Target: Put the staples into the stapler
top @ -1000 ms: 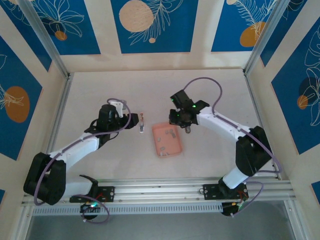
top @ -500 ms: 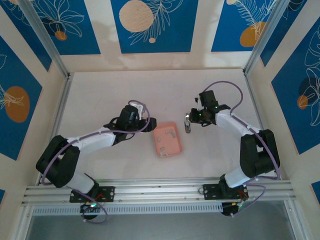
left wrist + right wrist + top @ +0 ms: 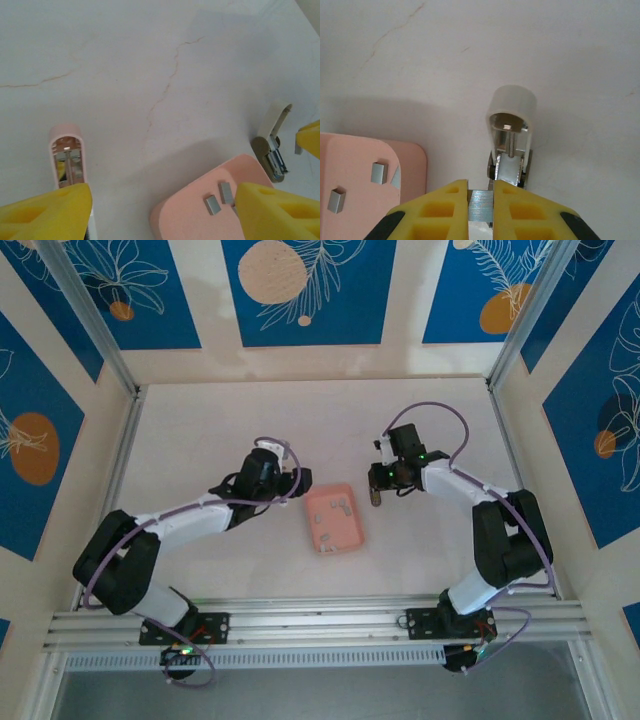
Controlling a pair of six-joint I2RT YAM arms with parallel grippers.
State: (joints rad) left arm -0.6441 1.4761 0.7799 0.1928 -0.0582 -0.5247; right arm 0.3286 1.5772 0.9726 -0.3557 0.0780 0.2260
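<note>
My right gripper (image 3: 481,187) is shut on a small grey strip of staples (image 3: 481,205). It holds the strip just in front of the hinged end of a white stapler (image 3: 511,135), which lies flipped open with its metal channel showing. More staples (image 3: 212,204) lie in the salmon-pink tray (image 3: 185,220). My left gripper (image 3: 162,215) is open and holds nothing. It hangs low between the tray's corner and a pink stapler (image 3: 67,160), also lying open. From above, the left gripper (image 3: 292,490) is left of the tray (image 3: 311,525) and the right gripper (image 3: 378,483) is right of it.
The pale tabletop (image 3: 150,65) has thin cracks across it. Patterned blue and cream walls (image 3: 300,290) enclose the table on three sides, and an aluminium rail (image 3: 320,625) runs along the near edge by the arm bases.
The left arm swung right to the tray's left side and its jaws widened. The right gripper left the tray with the strip, moved right to the white stapler and edged closer.
</note>
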